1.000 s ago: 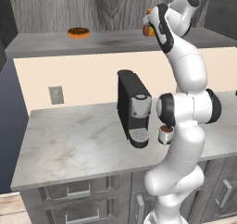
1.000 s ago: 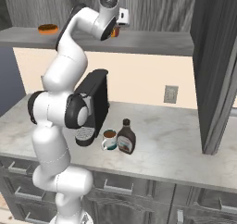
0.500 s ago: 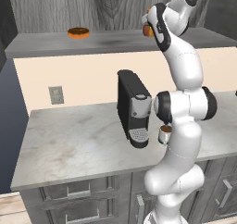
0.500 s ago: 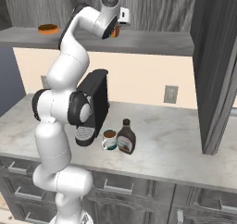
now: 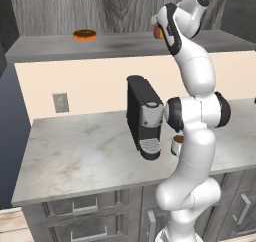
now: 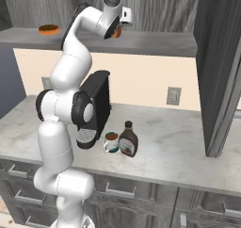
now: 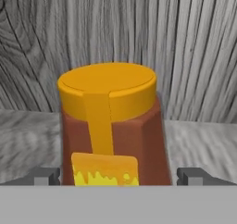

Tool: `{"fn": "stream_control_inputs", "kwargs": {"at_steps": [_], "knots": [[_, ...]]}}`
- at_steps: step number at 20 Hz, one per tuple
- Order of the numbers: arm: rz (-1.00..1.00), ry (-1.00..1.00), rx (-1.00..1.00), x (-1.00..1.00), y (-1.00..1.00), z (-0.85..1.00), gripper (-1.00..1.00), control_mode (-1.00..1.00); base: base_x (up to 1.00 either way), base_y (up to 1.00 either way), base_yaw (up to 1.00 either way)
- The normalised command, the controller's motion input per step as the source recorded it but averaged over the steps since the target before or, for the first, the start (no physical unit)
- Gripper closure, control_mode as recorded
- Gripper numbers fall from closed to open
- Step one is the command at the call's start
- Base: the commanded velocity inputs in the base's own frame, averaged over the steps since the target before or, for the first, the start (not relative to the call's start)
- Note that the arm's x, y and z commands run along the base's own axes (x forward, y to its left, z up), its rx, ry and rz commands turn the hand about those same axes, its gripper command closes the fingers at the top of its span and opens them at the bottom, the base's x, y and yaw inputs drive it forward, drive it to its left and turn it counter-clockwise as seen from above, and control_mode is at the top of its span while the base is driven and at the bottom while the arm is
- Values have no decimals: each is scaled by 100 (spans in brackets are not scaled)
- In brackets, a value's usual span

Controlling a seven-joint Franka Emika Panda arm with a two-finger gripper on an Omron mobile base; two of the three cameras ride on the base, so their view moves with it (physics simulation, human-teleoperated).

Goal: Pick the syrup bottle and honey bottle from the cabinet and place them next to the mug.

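The honey bottle, amber-orange with a yellow-orange cap, stands on the grey cabinet ledge against its wood-grain back wall. My gripper is open, one fingertip on each side of the bottle's base, and not clamped on it. From the base cameras the honey bottle peeks out behind the raised hand on the cabinet. Down on the marble counter the dark brown syrup bottle stands upright right beside the mug. In the left base view the mug is half hidden by the arm.
An orange-brown doughnut lies at the left of the ledge. A black-and-silver coffee machine stands on the counter just left of the mug. A tall dark cabinet side bounds the counter on the right.
The hand has edged slightly closer to the honey bottle at the ledge. The jaws stay wide open and nothing else has moved.
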Motion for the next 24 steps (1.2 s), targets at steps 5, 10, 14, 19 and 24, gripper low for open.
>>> {"fn": "stream_control_inputs", "kwargs": {"at_steps": [5, 10, 14, 19, 24], "knots": [[0, 0, 0, 8, 0, 0, -100, -100, 0, 0, 0], [0, 0, 0, 0, 0, 0, 100, -100, 0, 0, 0], [0, 0, 0, 0, 0, 0, 100, -100, 0, 0, 0], [0, 0, 0, -4, 0, 0, 100, -100, 0, 0, 0], [0, -1, 0, -80, 0, 0, 100, -100, 0, 0, 0]]}}
